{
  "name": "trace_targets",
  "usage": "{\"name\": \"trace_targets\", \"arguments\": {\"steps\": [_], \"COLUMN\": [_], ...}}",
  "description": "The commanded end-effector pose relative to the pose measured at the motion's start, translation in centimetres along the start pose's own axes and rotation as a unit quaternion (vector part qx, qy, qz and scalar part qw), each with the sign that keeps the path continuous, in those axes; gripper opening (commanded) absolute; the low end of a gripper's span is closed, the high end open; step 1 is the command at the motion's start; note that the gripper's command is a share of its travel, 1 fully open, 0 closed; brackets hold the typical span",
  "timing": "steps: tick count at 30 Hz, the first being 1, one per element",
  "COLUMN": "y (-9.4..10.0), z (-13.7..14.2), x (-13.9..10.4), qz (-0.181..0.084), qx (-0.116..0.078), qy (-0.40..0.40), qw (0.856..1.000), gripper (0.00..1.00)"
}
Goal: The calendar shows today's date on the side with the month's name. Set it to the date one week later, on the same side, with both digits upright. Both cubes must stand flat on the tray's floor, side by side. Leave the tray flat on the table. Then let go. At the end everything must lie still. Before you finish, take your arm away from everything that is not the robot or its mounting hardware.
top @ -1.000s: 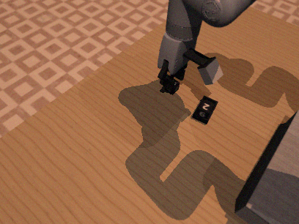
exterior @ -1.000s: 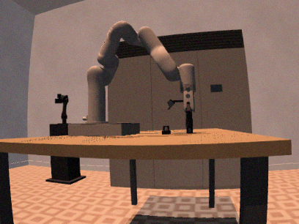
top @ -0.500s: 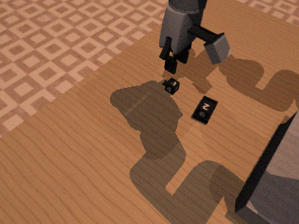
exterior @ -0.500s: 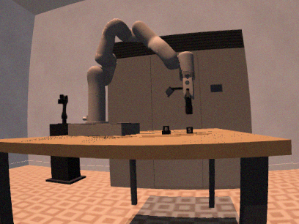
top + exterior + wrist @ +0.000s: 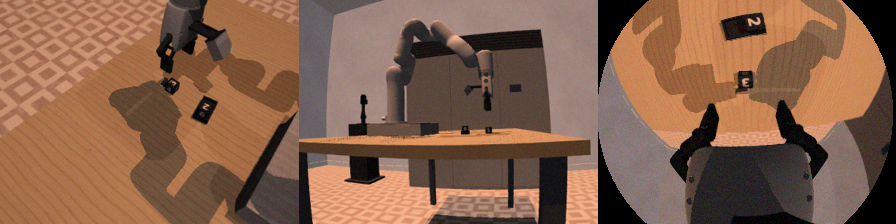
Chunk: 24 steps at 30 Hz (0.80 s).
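Observation:
The calendar tray (image 5: 198, 119) (image 5: 464, 133) (image 5: 733, 30) lies on the table. One black cube (image 5: 206, 105) (image 5: 465, 128) (image 5: 755, 22) stands in one end of it, with a white 2 on top and a dim 6 or 9 on a side. The tray's other half holds no cube in the wrist view. The other black cube (image 5: 172, 86) (image 5: 488, 129) (image 5: 745, 80) stands on the table apart from the tray, a 3-like digit on top. My gripper (image 5: 177, 58) (image 5: 487, 108) (image 5: 746, 109) is open and empty, raised above this loose cube. The month's name cannot be made out.
The wooden table (image 5: 84, 154) (image 5: 519, 146) carries the arm's grey base (image 5: 278, 183) (image 5: 394, 129), at the right in the top view. A table edge lies beyond the loose cube. Large arm shadows cross the wood around the cube and tray.

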<state>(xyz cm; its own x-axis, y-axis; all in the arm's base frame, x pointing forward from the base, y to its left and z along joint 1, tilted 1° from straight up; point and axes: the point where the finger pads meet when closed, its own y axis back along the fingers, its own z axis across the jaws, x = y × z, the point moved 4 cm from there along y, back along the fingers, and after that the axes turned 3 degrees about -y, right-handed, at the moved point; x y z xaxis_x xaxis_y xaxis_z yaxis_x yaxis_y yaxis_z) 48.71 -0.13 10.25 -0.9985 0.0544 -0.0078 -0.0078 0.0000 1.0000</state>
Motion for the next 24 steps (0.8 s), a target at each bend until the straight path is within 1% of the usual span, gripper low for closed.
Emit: {"name": "trace_targets", "arguments": {"steps": [1,15,18,20,23,24], "y": [0.17,0.17,0.19,0.21,0.26,0.26], "z": [0.01,-0.04,-0.20,-0.40,-0.85,-0.86], "x": [-0.13,-0.17,-0.32,-0.51,-0.91,-0.92], "qz": [-0.002,-0.002,-0.002,-0.002,-0.002,-0.002], "qx": [0.000,0.000,0.000,0.000,0.000,0.000], "qy": [0.000,-0.007,-0.033,-0.064,-0.133,-0.135], "qw": [1.000,1.000,0.999,0.998,0.991,0.991], "gripper": [1.00,1.00,1.00,1.00,1.00,1.00]}}
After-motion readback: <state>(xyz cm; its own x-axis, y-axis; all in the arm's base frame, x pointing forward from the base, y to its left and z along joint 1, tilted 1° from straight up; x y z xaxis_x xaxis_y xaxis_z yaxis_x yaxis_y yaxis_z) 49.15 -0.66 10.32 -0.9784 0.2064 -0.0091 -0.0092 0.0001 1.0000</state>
